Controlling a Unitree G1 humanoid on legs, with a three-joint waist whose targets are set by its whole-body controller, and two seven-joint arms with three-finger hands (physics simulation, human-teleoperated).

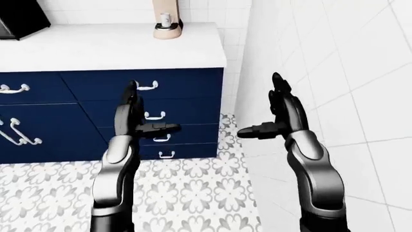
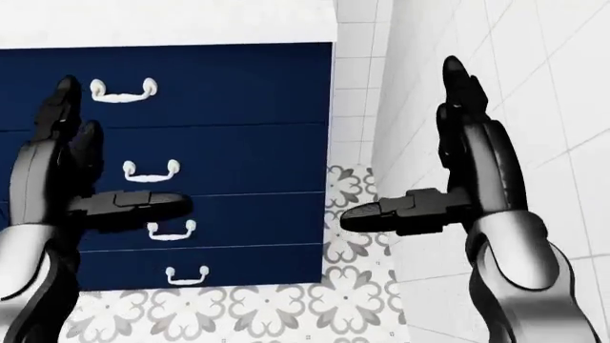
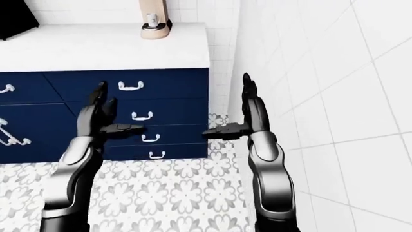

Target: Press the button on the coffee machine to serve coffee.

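Note:
No coffee machine or button can be made out for certain. A black appliance corner (image 1: pixel 19 17) shows at the top left of the left-eye view; I cannot tell what it is. My left hand (image 1: pixel 143 113) is raised before the navy drawers (image 1: pixel 187 96), fingers upright, thumb pointing right, open and holding nothing. My right hand (image 1: pixel 267 108) is held up beside the white tiled wall (image 1: pixel 334 58), fingers upright, thumb pointing left, open and holding nothing too.
A white counter (image 1: pixel 96 46) tops the drawers and carries a beige stand (image 1: pixel 168 24) near its right end. The drawers have white handles (image 2: pixel 122 91). The tiled wall closes off the right. Patterned grey floor tiles (image 1: pixel 193 188) lie below.

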